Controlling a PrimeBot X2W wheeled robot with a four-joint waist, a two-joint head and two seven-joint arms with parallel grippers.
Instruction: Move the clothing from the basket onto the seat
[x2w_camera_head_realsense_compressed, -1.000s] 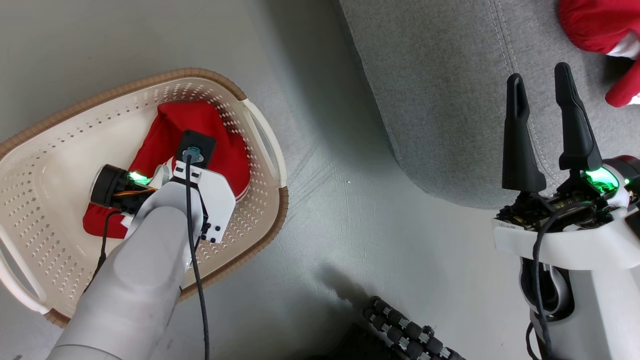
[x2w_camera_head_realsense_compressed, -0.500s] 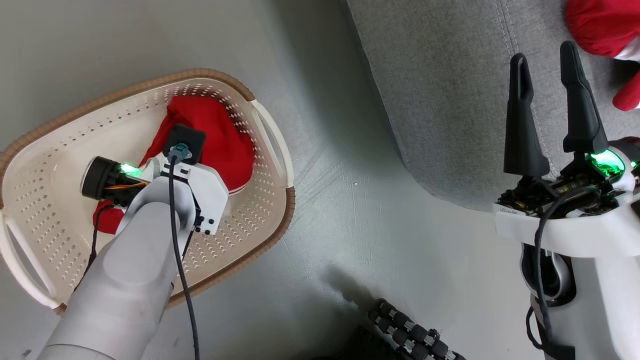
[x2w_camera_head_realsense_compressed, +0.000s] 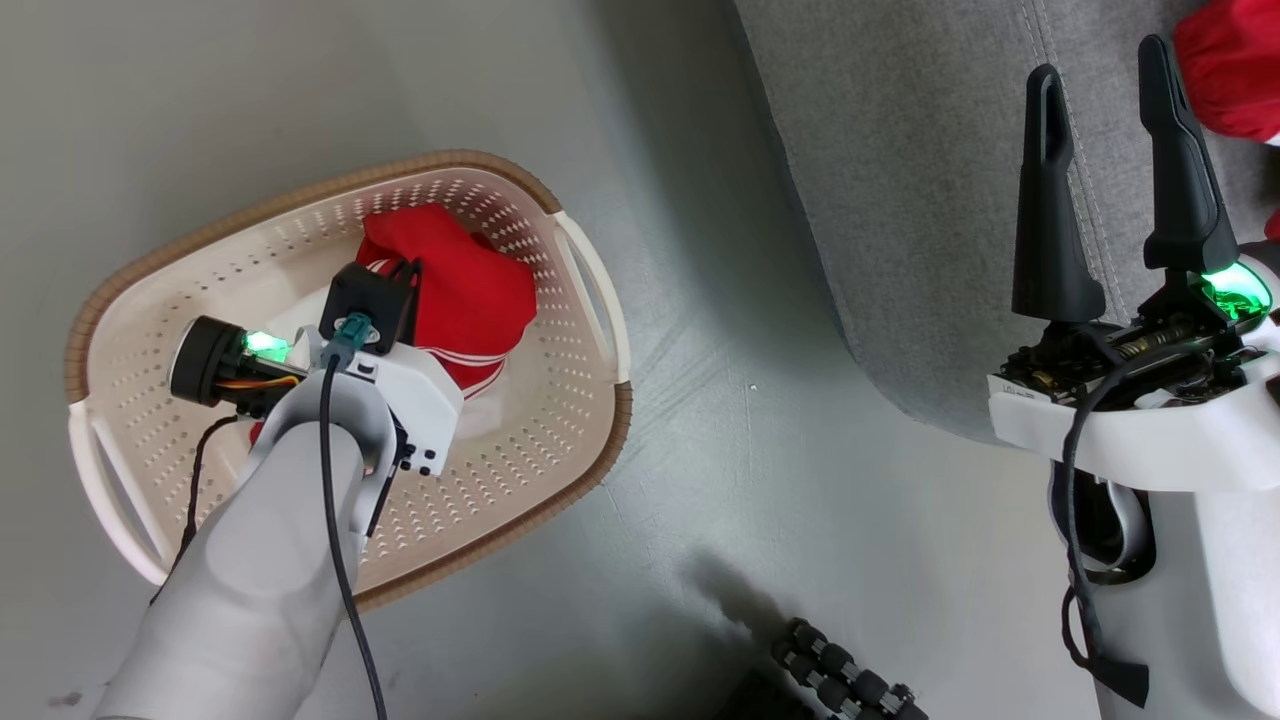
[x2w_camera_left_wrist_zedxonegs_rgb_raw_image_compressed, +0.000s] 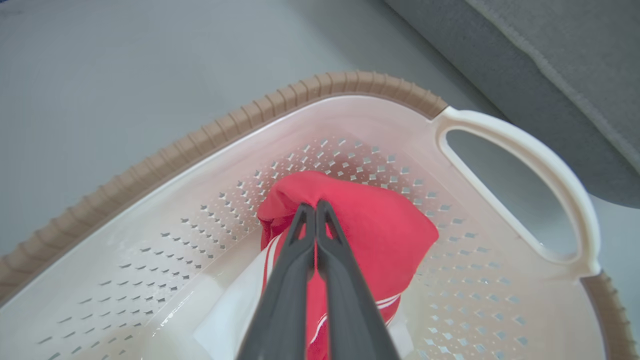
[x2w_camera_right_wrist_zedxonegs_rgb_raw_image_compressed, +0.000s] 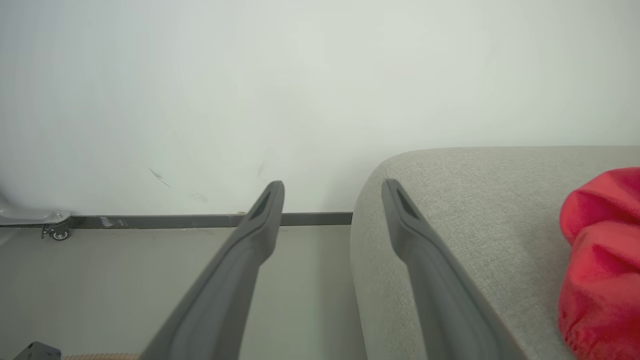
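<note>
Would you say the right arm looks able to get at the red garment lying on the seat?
Probably yes: the right gripper is open and empty at the edge of the seat, the red garment lies just beside it, nothing between.

One basket (x2w_camera_head_realsense_compressed: 520, 450); one seat (x2w_camera_head_realsense_compressed: 920, 200); two red garments (x2w_camera_head_realsense_compressed: 460, 280) (x2w_camera_head_realsense_compressed: 1225, 75); two grippers (x2w_camera_left_wrist_zedxonegs_rgb_raw_image_compressed: 315, 207) (x2w_camera_head_realsense_compressed: 1100, 60)

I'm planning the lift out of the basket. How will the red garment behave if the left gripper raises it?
Probably floppy: the garment bunches into a peak where the left gripper pinches it, so the rest should dangle. Likely light, being thin cloth. Its trailing white panel may drag along the basket wall.
</note>
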